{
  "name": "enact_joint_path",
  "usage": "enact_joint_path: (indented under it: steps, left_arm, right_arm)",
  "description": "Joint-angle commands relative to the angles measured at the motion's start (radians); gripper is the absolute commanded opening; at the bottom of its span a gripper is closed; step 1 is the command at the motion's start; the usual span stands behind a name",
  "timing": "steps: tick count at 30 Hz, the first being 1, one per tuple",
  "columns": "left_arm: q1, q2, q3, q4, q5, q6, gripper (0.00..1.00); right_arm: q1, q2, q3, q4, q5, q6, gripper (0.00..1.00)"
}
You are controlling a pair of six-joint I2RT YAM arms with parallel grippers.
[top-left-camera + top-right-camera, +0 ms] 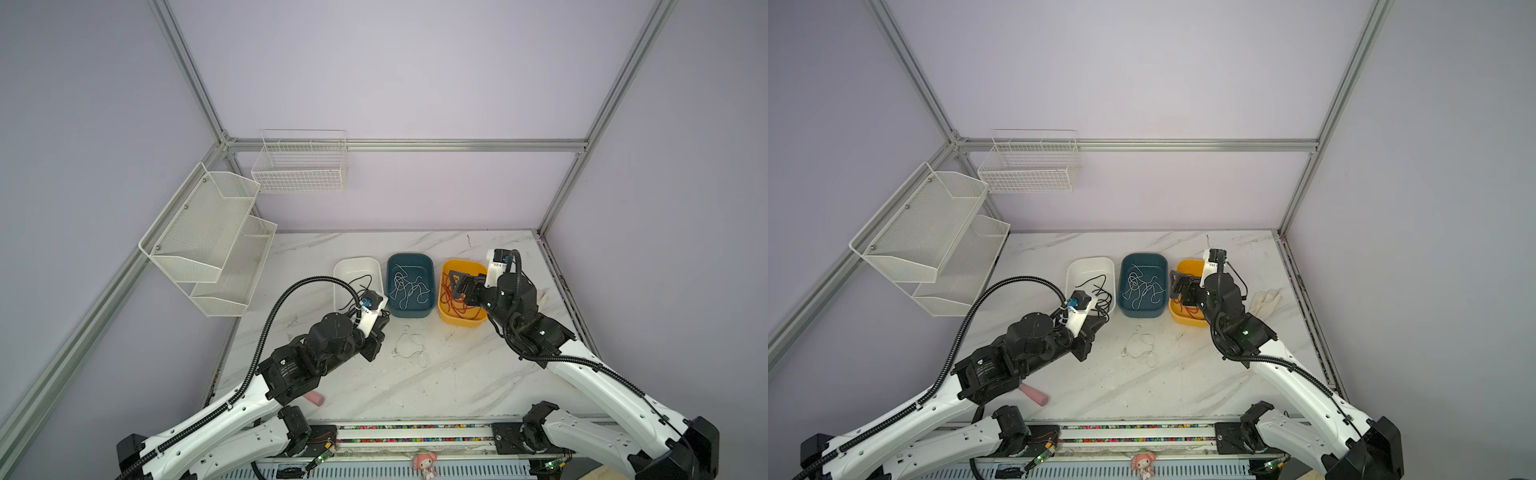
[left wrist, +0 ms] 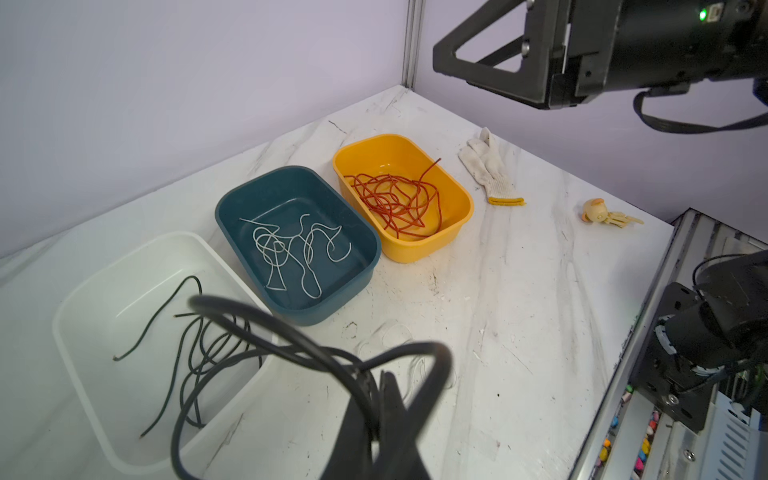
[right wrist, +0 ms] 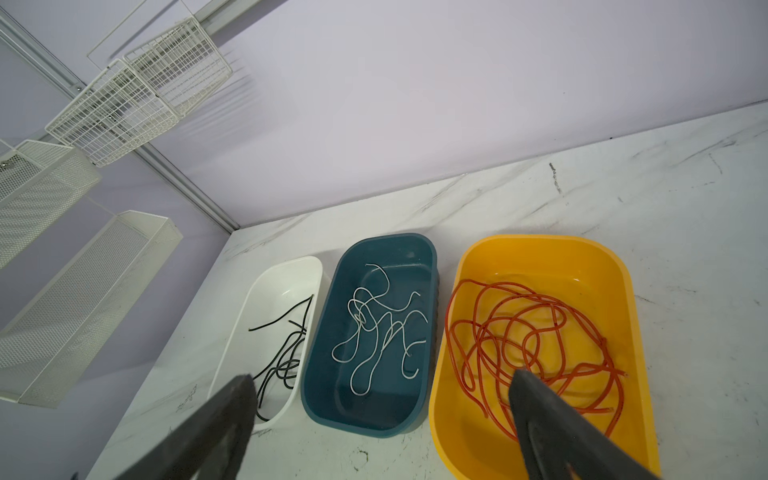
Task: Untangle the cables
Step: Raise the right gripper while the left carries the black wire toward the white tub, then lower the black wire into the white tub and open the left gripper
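1. Above the yellow plastic tub (image 3: 540, 242) of thin red-orange cables (image 3: 528, 316), the right end effector (image 3: 382, 376) is hanging spread.
2. The left end effector (image 2: 388, 399) is pinching thin black cables (image 2: 257, 316); tugging risks re-tangling loops.

Both top views look steeply down from high above the near edge toward the far wall (image 1: 415, 187), covering the whole bench (image 1: 457, 386). The left wrist camera, close behind the left tool (image 2: 382, 411), faces far-right; the right one, behind the right tool (image 3: 382, 376), far-left. All share the blue tub (image 2: 286, 191).
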Motion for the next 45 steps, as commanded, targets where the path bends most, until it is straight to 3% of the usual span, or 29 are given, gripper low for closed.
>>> enact_joint_path:
  steps: [1,10,21,27,34,45]
  left_arm:
    - [0.069,0.046,0.168,0.105,0.065,0.074,0.00]
    - [0.296,0.247,0.270,0.177,0.279,0.061,0.00]
    - [0.516,0.437,0.239,0.356,0.486,-0.084,0.00]
    - [0.576,0.523,0.224,0.409,0.569,-0.167,0.00]
    - [0.621,0.615,0.161,0.469,0.564,-0.230,0.00]
    - [0.640,0.815,0.220,0.372,0.619,-0.269,0.00]
  right_arm:
    - [0.005,-0.040,-0.024,-0.033,0.012,-0.006,0.98]
    - [0.005,-0.100,-0.053,-0.018,-0.020,0.000,0.98]
    - [0.006,-0.108,-0.032,-0.029,-0.030,-0.007,0.98]
    - [0.006,-0.109,-0.031,-0.023,-0.037,-0.004,0.98]
    - [0.006,-0.102,-0.030,-0.023,-0.044,-0.001,0.98]
    - [0.006,-0.113,-0.031,-0.035,-0.045,0.001,0.98]
